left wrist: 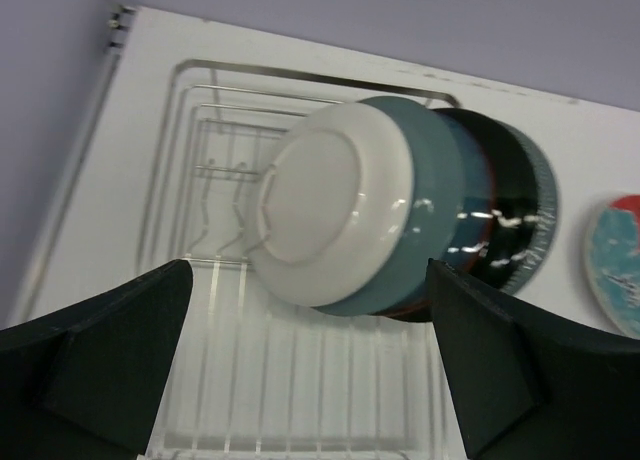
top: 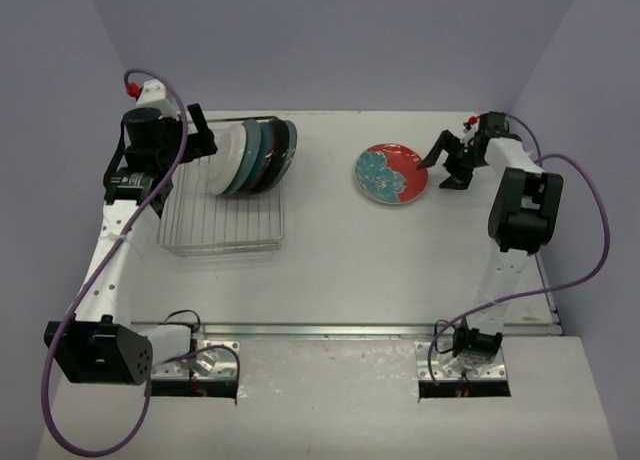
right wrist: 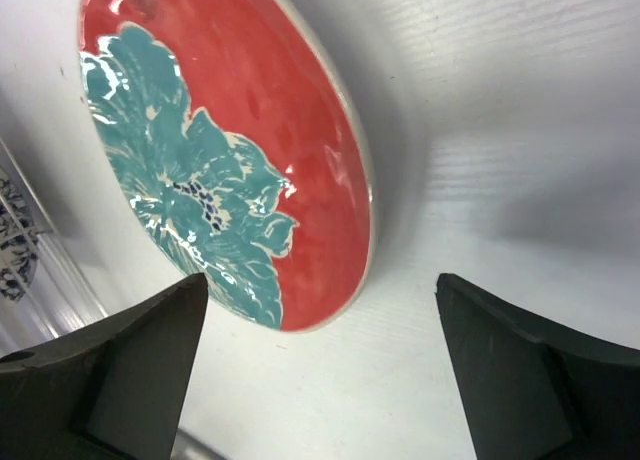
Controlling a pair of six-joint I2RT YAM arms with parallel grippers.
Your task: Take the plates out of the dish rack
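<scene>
Left tool (left wrist: 308, 280) spread — wrist view catches plates (left wrist: 340, 205) underside-on

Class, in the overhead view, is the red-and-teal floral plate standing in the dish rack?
No, the floral plate lies flat on the table, apart from the dish rack.

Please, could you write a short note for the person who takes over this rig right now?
The left claw is open, holds nothing, and faces the standing plates in the dish rack.
The right claw is open, holds nothing, and is beside the red-and-teal floral plate.
Done: that plate lies flat on the table, outside the rack.
Left: the standing plates, about five, with the white plate nearest the left claw.
</scene>
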